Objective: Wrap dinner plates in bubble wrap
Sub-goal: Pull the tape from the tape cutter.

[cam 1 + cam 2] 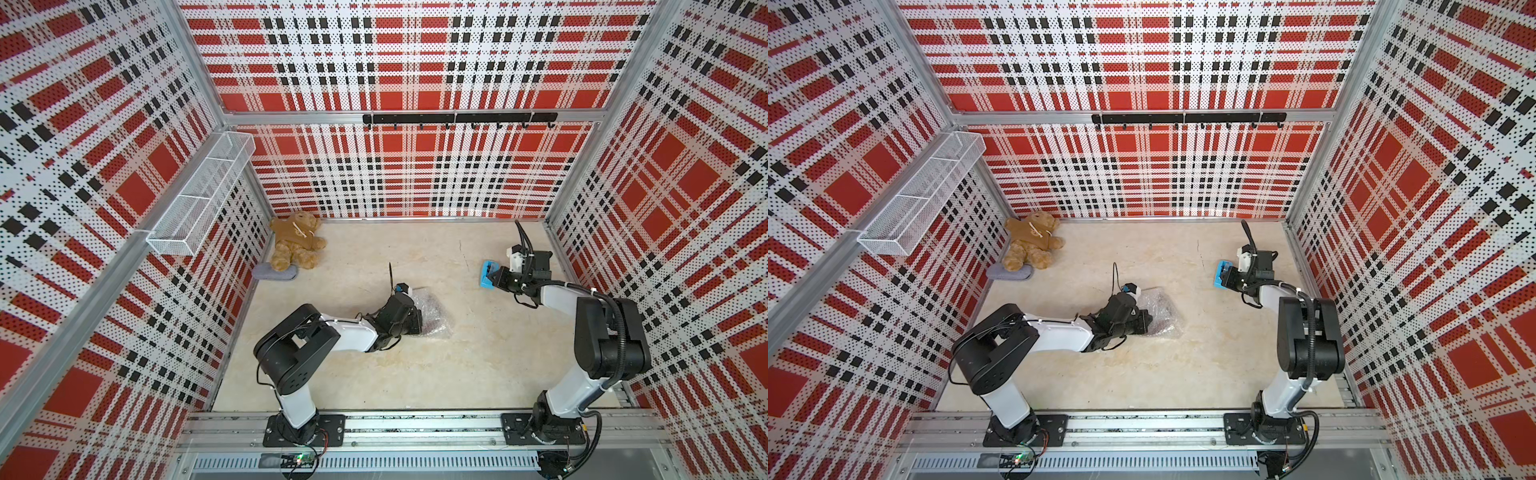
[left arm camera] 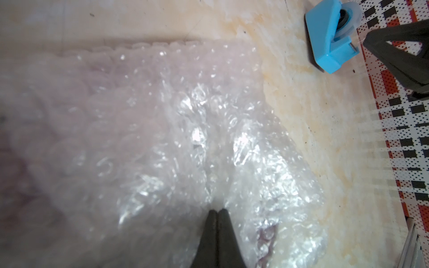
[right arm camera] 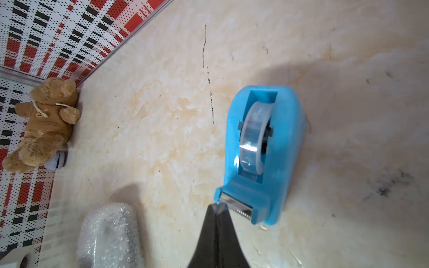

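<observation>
The bubble wrap lies as a crinkled bundle in the middle of the table. Something dark shows through it in both top views. In the left wrist view a dark-red patch of the dinner plate shows faintly through the wrap. My left gripper is shut, tips resting on top of the bundle. My right gripper is shut on the clear tape end at the cutter of the blue tape dispenser, to the right of the bundle.
A brown teddy bear leans in the far left corner with a grey pad beside it. A white wire basket hangs on the left wall and a black hook rail on the back wall.
</observation>
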Robot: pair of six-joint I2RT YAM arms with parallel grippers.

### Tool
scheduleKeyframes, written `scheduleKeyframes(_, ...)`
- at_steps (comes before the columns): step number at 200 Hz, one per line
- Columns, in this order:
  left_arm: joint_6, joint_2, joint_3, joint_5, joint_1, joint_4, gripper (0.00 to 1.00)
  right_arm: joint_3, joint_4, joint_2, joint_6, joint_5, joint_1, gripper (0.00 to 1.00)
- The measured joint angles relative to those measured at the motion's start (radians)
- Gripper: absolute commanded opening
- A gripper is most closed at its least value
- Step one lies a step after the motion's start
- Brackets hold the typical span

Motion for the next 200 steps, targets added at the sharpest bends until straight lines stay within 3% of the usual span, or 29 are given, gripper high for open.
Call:
scheduleKeyframes(57, 0.000, 0.005, 0.004, 0.002, 0.000, 0.004, 0.00, 0.101, -0.138, 0.060, -0.055, 0.039, 0.006, 0.00)
scheduleKeyframes(200, 0.001, 0.013, 0.011, 0.000, -0.005, 0.005, 0.00, 0.184, -0.089, 0.087, -0.040, 0.078, 0.025, 0.00)
